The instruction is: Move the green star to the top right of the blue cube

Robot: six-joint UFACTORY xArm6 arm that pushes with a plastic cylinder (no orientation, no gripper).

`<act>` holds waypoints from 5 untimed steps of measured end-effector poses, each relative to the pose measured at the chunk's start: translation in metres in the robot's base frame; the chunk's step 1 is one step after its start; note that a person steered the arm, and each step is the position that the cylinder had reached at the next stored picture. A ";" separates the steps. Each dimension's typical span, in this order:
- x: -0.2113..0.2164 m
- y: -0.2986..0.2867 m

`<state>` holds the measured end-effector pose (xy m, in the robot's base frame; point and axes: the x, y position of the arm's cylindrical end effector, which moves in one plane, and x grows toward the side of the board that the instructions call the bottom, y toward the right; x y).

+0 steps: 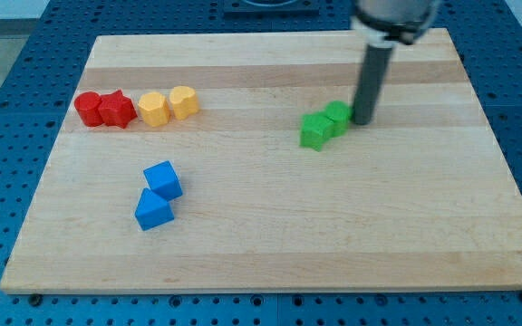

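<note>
A: Where does my tip [363, 120] stand?

B: At the view's right of the two green pieces, touching or just beside the nearer one; the two sit pressed together near the middle right of the table [270, 254]; which one is the green star [314, 130] I judge only loosely; the lower left piece looks notched, the other, a green block [338, 115], looks rounder.

A: And the tool, apart or together?

B: There is none to tell of; the arm ends in a plain rod, with nothing that opens or clamps.

A: Where must the star go?

B: Two blue pieces lie at the lower left, well apart from it; the upper one I take for the blue cube [163, 179], the lower blue block [153, 210] touches it; the red blocks [103, 109] and yellow blocks [169, 104] lie in a row at upper left.

A: How will it handle?

B: Light, stiff and likely quick to slide or spin on smooth wood, I judge; push flat against its right side, through its middle; it has no clear long axis, and its points are too blurred to give a heading; the pair together lies slanted from lower left to upper right.
</note>
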<state>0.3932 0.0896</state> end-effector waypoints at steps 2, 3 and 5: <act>0.045 -0.113; 0.046 -0.094; 0.084 -0.093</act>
<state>0.4770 -0.0033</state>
